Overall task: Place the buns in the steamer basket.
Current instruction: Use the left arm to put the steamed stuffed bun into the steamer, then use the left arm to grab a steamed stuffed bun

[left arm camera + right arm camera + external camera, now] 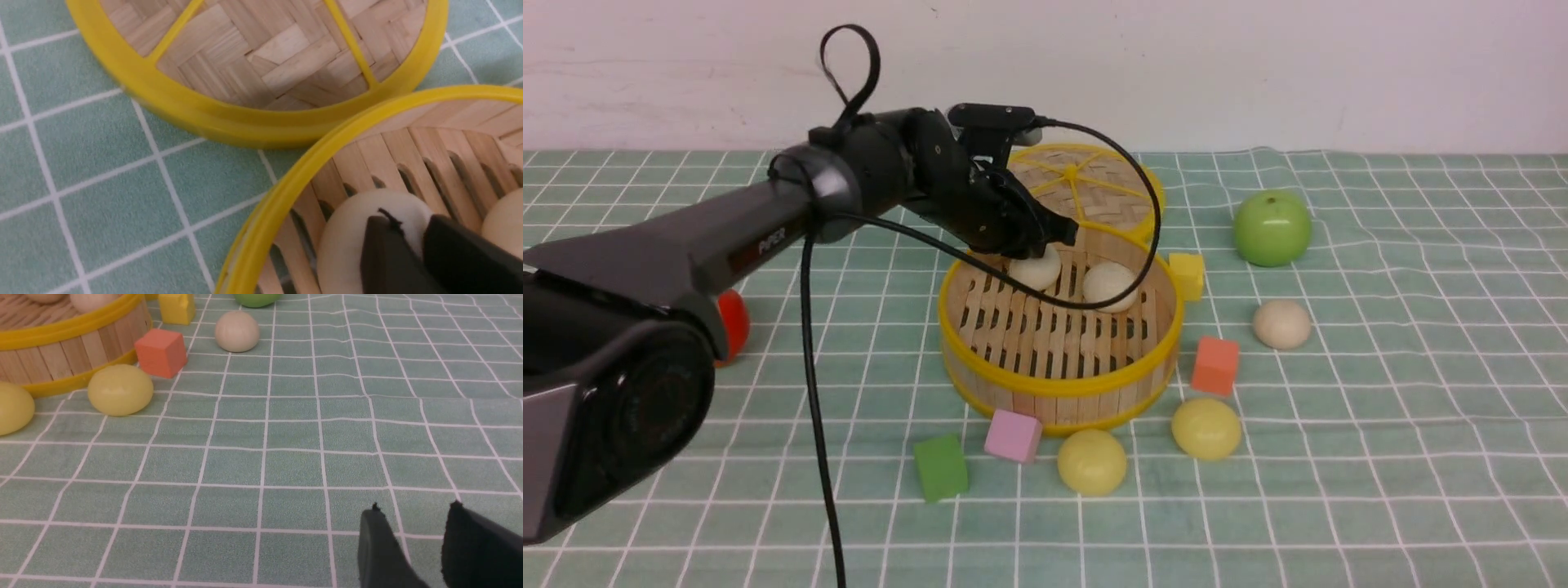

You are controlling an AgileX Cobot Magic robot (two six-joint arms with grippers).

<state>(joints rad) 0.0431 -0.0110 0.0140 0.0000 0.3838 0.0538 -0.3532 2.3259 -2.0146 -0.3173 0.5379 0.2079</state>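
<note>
- While the left arm reaches in over the back-left rim, the left gripper (1058, 233) (406, 216) hangs inside the round bamboo-slat steamer basket with yellow rims (1062, 384) (286, 188). Its black fingers (380, 253) are drawn nearly together with only a thin slit between them, and nothing is clamped.
- Directly under the tips, a smooth beige-white domed bun (1039, 268) (347, 237) sits on the slatted floor at back-left. Whether the tips touch it cannot be told.
- Just beside it, to the right, a second beige-white domed bun (1109, 286) (504, 222) also sits on the basket floor.
- The flat woven bamboo lid with yellow rim and spokes (1094, 184) (245, 118) is just behind the basket, rims close.
- By the basket's right wall are a small yellow cube (1187, 275) (176, 308) and an orange cube (1215, 365) (160, 352).
- In front of the basket, on the green checked cloth (1421, 449), lie one pale yellow domed bun (1092, 461) (14, 408) and another pale yellow domed bun (1206, 428) (120, 390).
- Beside them are a pink cube (1013, 435) and a green cube (941, 467).
- Farther right, a third beige-white domed bun (1281, 323) (237, 331) lies alone on the cloth, with a glossy green apple (1272, 229) (255, 298) behind it.
- A red round object (734, 324) is partly hidden behind the left arm.
- The right gripper (414, 506) is low over bare cloth, well apart from everything, with its fingers spread and holding nothing.
</note>
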